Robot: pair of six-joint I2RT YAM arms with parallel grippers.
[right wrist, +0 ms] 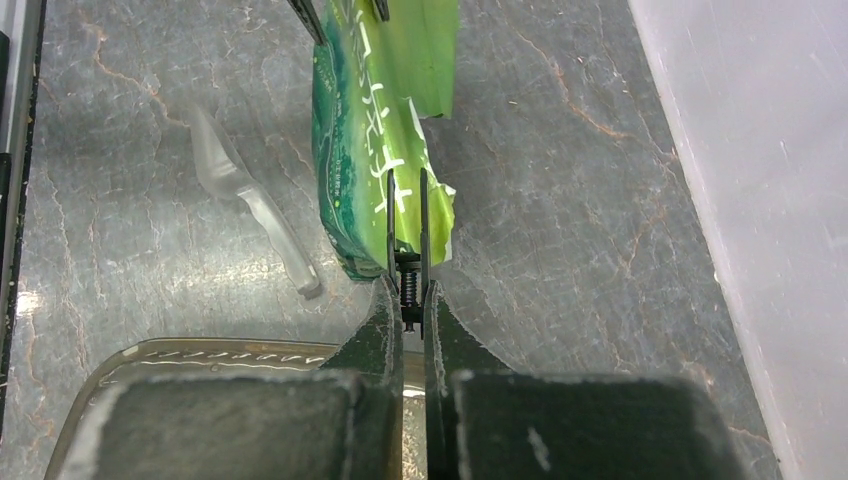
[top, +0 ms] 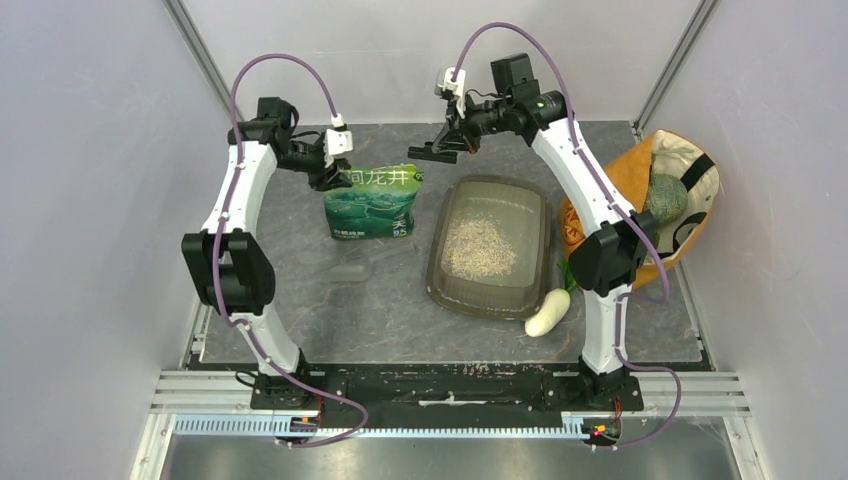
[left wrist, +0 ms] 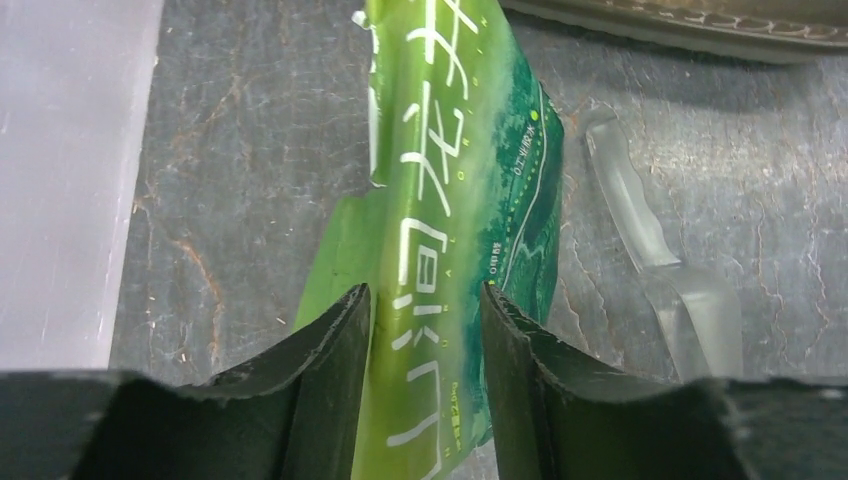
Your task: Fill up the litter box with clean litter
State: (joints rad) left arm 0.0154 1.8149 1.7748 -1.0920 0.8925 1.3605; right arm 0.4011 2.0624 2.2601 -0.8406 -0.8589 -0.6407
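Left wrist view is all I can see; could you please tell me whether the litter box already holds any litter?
Observer: Yes, clean litter lies heaped in the middle of the litter box.
Operator: Thanks. What is the right arm doing?
Observer: The right gripper has its fingers shut on a black clip, near the green bag.
Operator: Is anything else near the box?
Observer: A white vegetable lies by its near right corner.

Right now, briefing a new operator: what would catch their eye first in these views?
The green bag stands upright at the back of the table, the left gripper straddling its top. Right of it, the litter box holds a pale heap of litter, while the right gripper pinches a black clip.
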